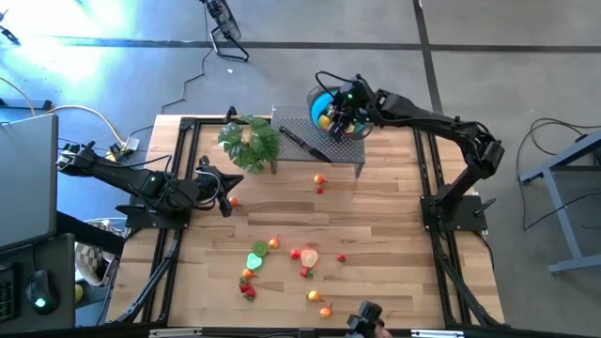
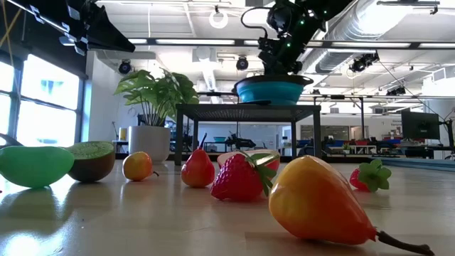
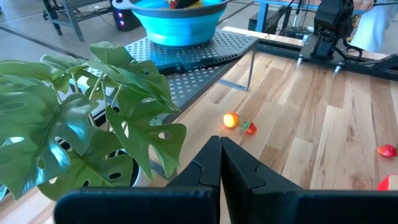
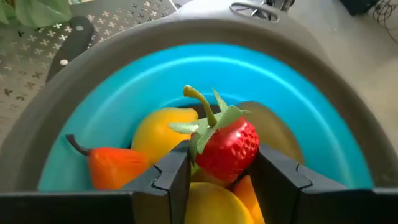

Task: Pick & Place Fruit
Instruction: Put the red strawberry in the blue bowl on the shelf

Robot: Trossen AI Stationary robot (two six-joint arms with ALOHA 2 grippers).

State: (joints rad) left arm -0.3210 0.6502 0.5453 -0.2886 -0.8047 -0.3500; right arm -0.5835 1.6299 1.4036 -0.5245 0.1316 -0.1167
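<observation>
Letting go of a red strawberry (image 4: 229,147), the right gripper (image 4: 217,177) hangs over the blue bowl (image 4: 323,124); only the right wrist view shows this release, plus the yellow lemon (image 4: 158,134) and orange piece (image 4: 112,167) already in the bowl. The high view just shows the right gripper (image 1: 344,115) over the bowl (image 1: 321,101) at the table's far edge, right of centre. The low view adds that the bowl (image 2: 270,91) sits up on a dark perforated stand (image 2: 245,110), off the tabletop.

Left gripper (image 3: 219,163) has its fingers pressed together, empty, parked at the left side of the table (image 1: 394,216) near the leafy plant (image 1: 250,141). Its wrist view looks past the plant leaves to a small orange fruit and a strawberry (image 3: 231,119) on the wood near the stand's leg.

The stand's top also carries a black-handled knife (image 1: 302,143) left of the bowl, close to the gripper's side. The plant stands at the stand's left end.

The rest of the fruit lies scattered across the near half of the table: green lime (image 1: 256,259), strawberries (image 1: 248,290), a pear-like orange piece (image 1: 315,297), a cut kiwi (image 2: 92,160). The mid-table strip between stand and fruit cluster is mostly bare wood. The arm bases sit at the left and right edges.
</observation>
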